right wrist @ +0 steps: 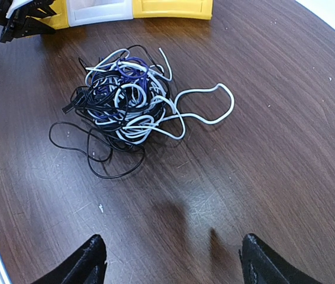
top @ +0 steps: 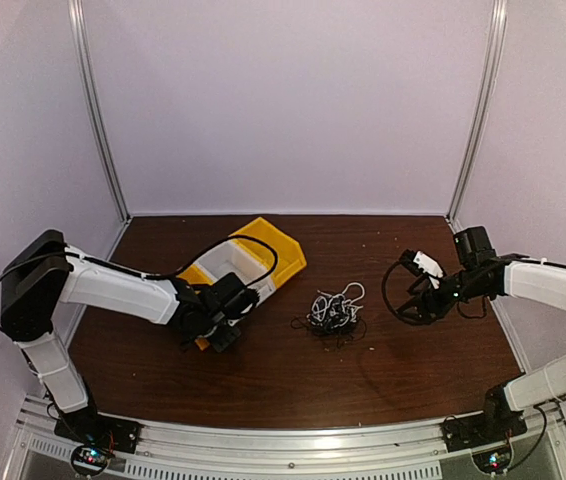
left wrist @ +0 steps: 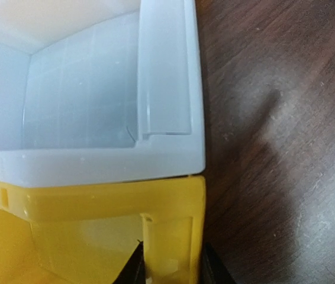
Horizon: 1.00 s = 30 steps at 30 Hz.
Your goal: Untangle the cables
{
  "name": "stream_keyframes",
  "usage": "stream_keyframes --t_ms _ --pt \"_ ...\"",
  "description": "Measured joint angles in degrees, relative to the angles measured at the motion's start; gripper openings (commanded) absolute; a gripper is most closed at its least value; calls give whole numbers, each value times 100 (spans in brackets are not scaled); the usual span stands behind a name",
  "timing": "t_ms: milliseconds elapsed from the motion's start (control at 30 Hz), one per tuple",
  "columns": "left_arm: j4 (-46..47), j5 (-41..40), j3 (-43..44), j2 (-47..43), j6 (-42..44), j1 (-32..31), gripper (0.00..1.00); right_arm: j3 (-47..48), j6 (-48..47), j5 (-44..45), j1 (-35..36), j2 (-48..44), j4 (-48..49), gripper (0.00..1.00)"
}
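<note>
The cables (top: 335,312) lie in one fist-sized tangle of white, black and purple cords on the brown table, mid-table. In the right wrist view the tangle (right wrist: 129,106) lies ahead of my right gripper (right wrist: 176,269), with a white loop trailing right and black loops trailing left. My right gripper (top: 408,300) is open and empty, hovering to the right of the tangle. My left gripper (top: 223,330) is left of the tangle, its fingers (left wrist: 133,267) closed on either side of the yellow bin's rim (left wrist: 170,236).
A yellow bin (top: 268,245) stands at the back left of centre with a white bin (top: 231,265) beside it; the white bin (left wrist: 84,106) is empty in the left wrist view. Thick black arm cables loop over the bins. Pale walls enclose the table.
</note>
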Motion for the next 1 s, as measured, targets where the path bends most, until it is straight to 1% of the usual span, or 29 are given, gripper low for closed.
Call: stream_keyframes --t_ms 133,233,333,467,567,600,733,900,1000 --pt "422 153 -83 -13 798 136 24 0 -13 0 0 0 -4 79" --pt "529 444 59 24 1241 448 24 0 -13 -4 0 0 -28 79" --pt "787 540 168 79 1711 697 23 0 -13 -13 0 0 -46 79" --pt "1064 728 415 354 2385 892 20 0 -11 -33 2 0 -68 77" --pt "1283 960 575 581 2822 907 21 0 -2 -83 13 0 -66 74" --pt "1357 1071 603 627 2957 905 24 0 -7 -92 22 0 -66 74" --pt "1443 1436 706 673 3346 901 42 155 26 -116 107 105 -83 72" --pt "1556 1532 960 671 3475 901 52 614 203 -111 192 520 -109 64" --pt "1613 1554 1058 636 3473 901 55 1115 442 -107 199 999 -72 56"
